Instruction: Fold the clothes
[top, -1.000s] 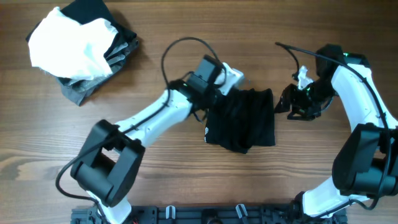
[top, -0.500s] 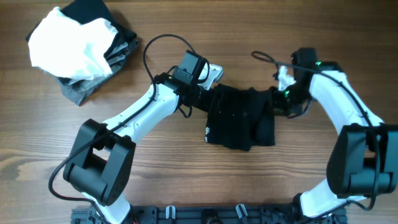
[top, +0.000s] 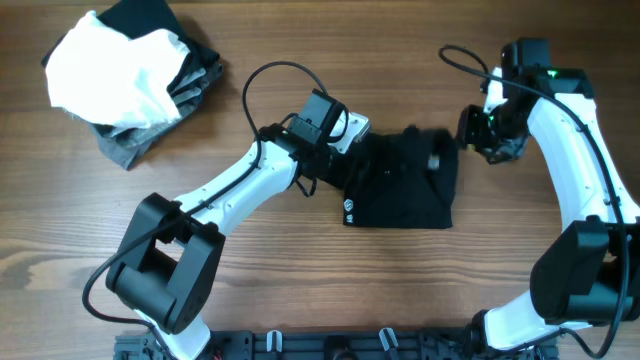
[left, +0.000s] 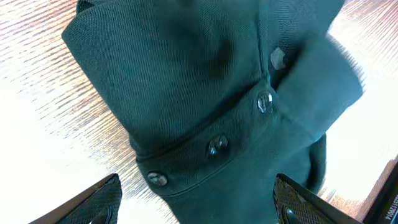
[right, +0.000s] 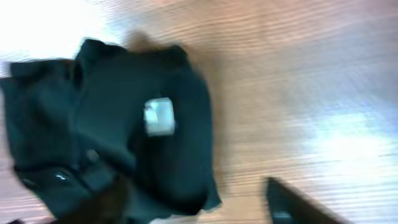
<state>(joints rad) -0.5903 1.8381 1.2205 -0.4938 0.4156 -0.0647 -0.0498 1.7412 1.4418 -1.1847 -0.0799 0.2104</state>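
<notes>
Since half a second ago, the right arm (top: 570, 130) has drawn back up and to the right, off the shirt (top: 400, 185). The shirt itself now sits slightly further right and in a squarer fold, and the left arm (top: 230, 185) has shifted right with it.

The shirt lies flat on the wooden surface (top: 300, 290) near the middle, between the two arms, with a small pale logo (top: 350, 208) at its lower left corner. The left jaws hover at its upper left edge. In the left wrist view they are spread wide with nothing between them, above the row of buttons (left: 217, 145). The right jaws hang just beyond the upper right corner, apart from the cloth. That view is blurred, but they look spread and empty, with the white label (right: 158, 116) showing on the fabric below.

The shirt looks like a light, soft knit that will sag and drag rather than hold a shape. It is not fragile, and the wood should let it slide. The placket and collar are thicker, so a pinch on a doubled edge or a corner seems safest, as a single layer might peel away.

No basket or bin is in view. A loose pile (top: 120, 75) of other clothes, white over dark, sits directly on the surface at the far left corner.
</notes>
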